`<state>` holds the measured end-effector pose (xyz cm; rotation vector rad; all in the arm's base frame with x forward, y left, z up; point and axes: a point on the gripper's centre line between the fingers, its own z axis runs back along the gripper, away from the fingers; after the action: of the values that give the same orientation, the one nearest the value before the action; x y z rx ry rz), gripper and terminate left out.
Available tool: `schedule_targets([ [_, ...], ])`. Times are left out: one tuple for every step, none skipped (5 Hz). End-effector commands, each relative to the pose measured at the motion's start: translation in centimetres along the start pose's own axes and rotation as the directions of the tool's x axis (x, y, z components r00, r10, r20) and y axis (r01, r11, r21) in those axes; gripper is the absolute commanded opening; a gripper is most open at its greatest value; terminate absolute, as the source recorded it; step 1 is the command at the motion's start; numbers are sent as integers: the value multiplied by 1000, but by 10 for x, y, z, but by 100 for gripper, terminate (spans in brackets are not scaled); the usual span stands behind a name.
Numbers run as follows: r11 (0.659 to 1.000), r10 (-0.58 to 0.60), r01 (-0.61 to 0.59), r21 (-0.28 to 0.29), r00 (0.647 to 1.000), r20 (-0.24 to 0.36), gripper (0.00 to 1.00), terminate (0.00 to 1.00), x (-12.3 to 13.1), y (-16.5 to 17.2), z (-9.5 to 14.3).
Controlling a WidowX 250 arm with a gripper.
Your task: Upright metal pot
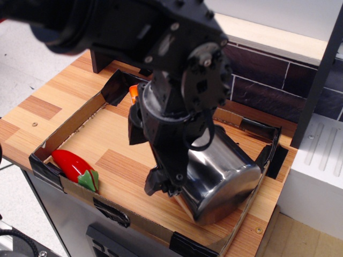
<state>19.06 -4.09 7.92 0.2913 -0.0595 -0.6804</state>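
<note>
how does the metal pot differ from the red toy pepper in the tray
The metal pot is shiny steel and far larger; the red toy pepper is small, glossy red with a green stem end. The pot leans tilted at the tray's right end with the gripper at its side; the pepper lies flat at the left end, untouched. Both sit inside the cardboard tray.
</note>
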Motion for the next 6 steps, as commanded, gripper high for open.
schedule_targets([
  [1000,-4,4,17,1000,-4,100,0,-7,3,-9],
  [999,-7,7,35,1000,-6,100,0,-4,2,-16],
  [999,-17,16,34,1000,16,100,0,-2,-1,-18],
  [999,-24,23,44,999,24,0,0,-2,-2,-18],
  [997,-3,0,75,999,36,0,0,-2,2,-16],
  [992,48,-54,116,997,52,0,0,1,12,-10],
])
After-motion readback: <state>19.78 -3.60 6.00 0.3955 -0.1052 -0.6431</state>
